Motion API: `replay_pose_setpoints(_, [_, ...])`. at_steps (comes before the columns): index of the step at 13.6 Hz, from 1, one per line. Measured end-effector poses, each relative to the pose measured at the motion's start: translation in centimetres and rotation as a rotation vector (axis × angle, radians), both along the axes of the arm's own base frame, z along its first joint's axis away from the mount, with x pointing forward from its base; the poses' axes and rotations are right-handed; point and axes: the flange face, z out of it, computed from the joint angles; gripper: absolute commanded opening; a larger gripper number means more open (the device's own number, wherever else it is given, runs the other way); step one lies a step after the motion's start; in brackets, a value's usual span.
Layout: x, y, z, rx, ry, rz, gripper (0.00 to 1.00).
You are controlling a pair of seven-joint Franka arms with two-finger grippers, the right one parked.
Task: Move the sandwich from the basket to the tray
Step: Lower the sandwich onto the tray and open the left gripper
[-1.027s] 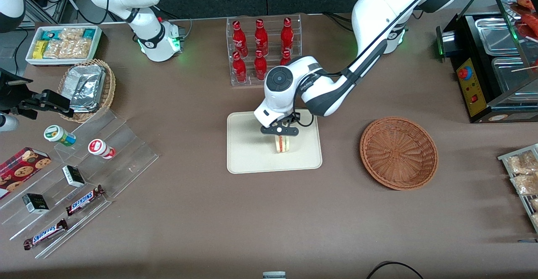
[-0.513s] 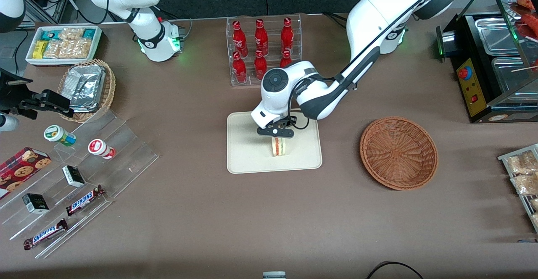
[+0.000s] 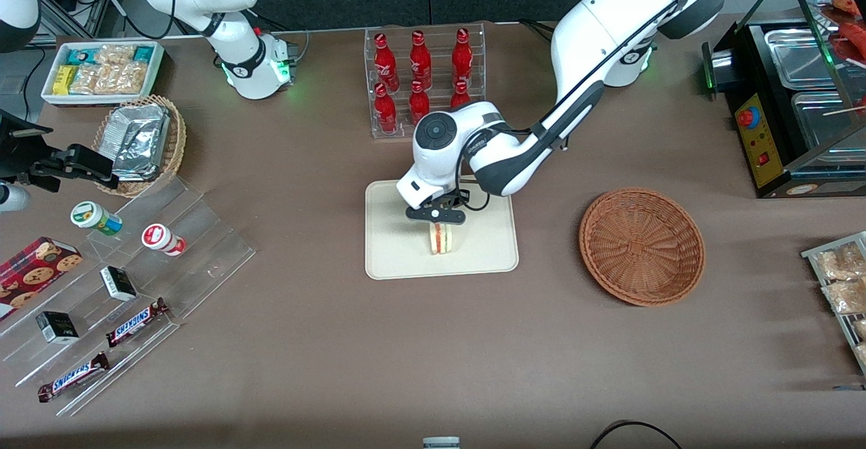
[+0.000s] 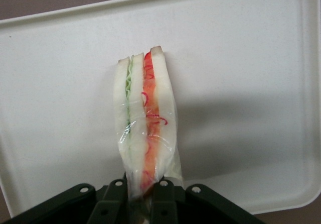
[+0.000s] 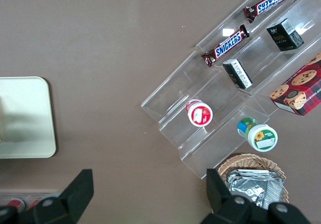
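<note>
Pinching sandwich (image 4: pixel 145 118) btwn gripper (image 4: pixel 143 196) fingers, over tray (image 4: pixel 251 58)

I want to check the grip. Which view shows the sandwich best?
The left wrist view: the sandwich is mid-view, layers clear, pinched in the claw over the tray. The front view shows it small, partly under the claw. The right wrist view lacks it.
</note>
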Motion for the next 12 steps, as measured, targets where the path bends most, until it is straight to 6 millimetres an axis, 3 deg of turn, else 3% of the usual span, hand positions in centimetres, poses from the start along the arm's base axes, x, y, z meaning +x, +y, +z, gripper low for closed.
replay_pose_setpoints(2, [-0.3,-0.3,-0.2,0.001,0.000,-0.007,0.01])
replay_pose_setpoints(3, [-0.4,-0.4,-0.5,0.003,0.004,-0.009,0.35])
replay_pose_setpoints(4, [-0.5,-0.4,-0.9,0.006,0.008,-0.010,0.76])
replay_pose_setpoints(5, [-0.5,-0.4,-1.2,0.008,0.012,-0.011,0.94])
replay_pose_setpoints(9, [0.0,-0.3,-1.0,0.005,0.006,-0.004,0.99])
replay_pose_setpoints(12, [1.9,0.3,1.2,0.042,0.001,0.032,0.99])
